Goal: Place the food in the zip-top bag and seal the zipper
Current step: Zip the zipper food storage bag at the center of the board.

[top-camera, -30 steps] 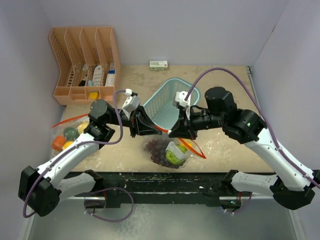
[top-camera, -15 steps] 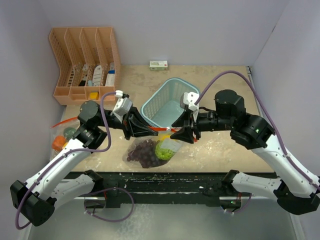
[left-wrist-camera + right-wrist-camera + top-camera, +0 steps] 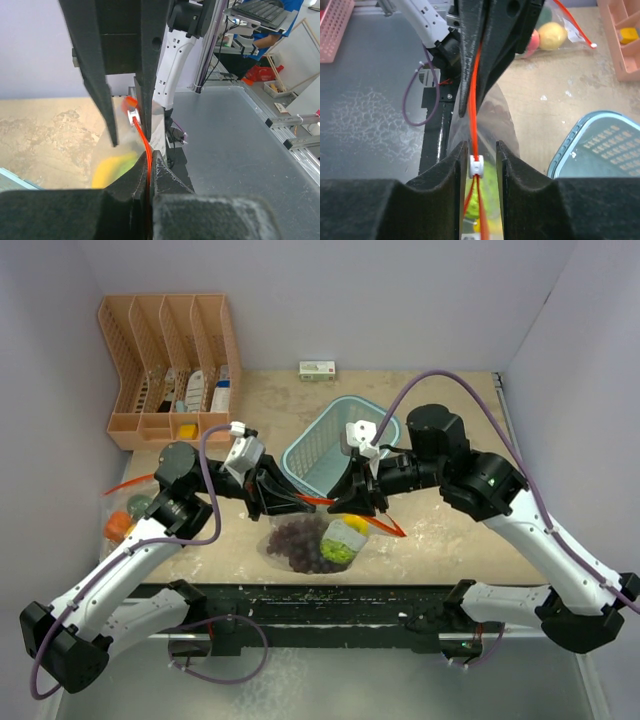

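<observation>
The clear zip-top bag point(image 3: 310, 540) hangs between my two grippers just above the table. It holds a dark red grape bunch point(image 3: 293, 538) and yellow-green food point(image 3: 345, 542). My left gripper point(image 3: 292, 503) is shut on the orange-red zipper point(image 3: 147, 157) at the bag's left end. My right gripper point(image 3: 347, 504) straddles the zipper's white slider point(image 3: 476, 166) with a narrow gap on each side. The zipper point(image 3: 476, 100) runs as one line beyond the slider and splits in two on the near side.
A light blue mesh basket point(image 3: 330, 445) stands just behind the grippers. A second clear bag point(image 3: 135, 510) with fruit lies at the left. An orange desk organizer point(image 3: 170, 370) is at the back left. A small white-green box point(image 3: 317, 370) is by the back wall.
My right gripper has moved left toward the left gripper, along the zipper. The bag has swung slightly right. The left gripper has stayed put, holding the strip.
</observation>
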Controlling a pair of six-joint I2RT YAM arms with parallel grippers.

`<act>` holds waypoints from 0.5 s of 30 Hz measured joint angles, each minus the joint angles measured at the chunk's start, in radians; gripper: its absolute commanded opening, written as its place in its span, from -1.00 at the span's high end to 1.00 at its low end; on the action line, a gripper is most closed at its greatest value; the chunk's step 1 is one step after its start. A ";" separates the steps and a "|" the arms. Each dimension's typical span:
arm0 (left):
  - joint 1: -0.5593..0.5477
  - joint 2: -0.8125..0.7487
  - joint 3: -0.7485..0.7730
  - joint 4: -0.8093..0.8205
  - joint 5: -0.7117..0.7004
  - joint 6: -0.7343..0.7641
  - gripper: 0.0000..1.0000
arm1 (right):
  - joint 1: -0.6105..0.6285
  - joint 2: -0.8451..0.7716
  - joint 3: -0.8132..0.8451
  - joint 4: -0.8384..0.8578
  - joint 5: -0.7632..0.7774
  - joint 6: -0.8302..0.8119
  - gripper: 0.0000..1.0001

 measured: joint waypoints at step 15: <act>0.000 -0.009 0.000 -0.028 -0.003 0.009 1.00 | 0.000 0.028 0.015 -0.029 -0.068 -0.006 0.98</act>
